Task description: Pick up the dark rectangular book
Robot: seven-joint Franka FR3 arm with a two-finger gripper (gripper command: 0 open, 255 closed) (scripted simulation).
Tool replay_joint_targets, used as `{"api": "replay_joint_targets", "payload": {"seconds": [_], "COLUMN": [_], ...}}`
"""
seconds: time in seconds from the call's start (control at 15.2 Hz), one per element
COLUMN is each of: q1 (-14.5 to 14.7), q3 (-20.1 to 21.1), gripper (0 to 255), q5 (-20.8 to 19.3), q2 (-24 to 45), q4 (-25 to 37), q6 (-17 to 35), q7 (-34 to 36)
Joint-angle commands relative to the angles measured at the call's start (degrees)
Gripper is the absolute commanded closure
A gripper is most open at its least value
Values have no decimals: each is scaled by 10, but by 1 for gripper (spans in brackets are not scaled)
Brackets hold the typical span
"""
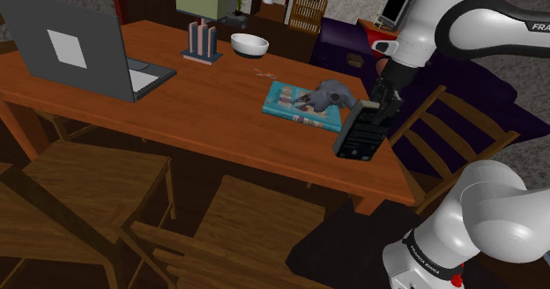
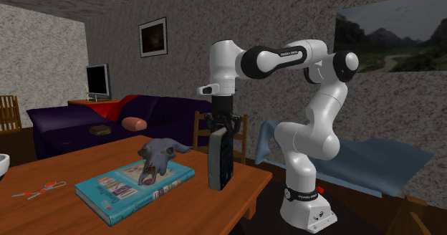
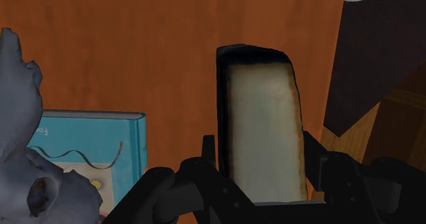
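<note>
The all-black two-finger gripper (image 1: 374,107) was closed to the width of the dark rectangular book (image 1: 360,134), clasping its upper end with one finger on each cover. In the wrist view the book's pale page edge (image 3: 263,127) showed between the fingers. The book hung upright over the orange-brown wooden table (image 1: 220,102), close to the corner nearest the white arm (image 2: 315,126). It was just beside the teal hardback book (image 2: 132,183) that carried a grey animal skull (image 2: 159,155). Whether the dark book's lower edge was clear of the tabletop could not be told for certain. The grasp looked made, so the step in hand was judged to be the lift. The next move would call for a straight upward raise with a firm grip, so that the hanging book would not swing into the skull.
</note>
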Motion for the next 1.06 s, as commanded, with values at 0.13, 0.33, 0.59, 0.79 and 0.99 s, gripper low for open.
{"api": "replay_joint_targets", "payload": {"seconds": [0.13, 0.33, 0.59, 0.79, 0.99], "q1": [2, 3, 5, 7, 8], "q3": [4, 8, 12, 15, 16], "gripper": [255, 255, 255, 255, 255], "q5": [4, 7, 11, 14, 16], "q2": [0, 2, 6, 11, 13], "q4": [27, 51, 84, 110, 120], "q6": [-27, -49, -78, -99, -107], "q7": [-1, -1, -2, -3, -3]}}
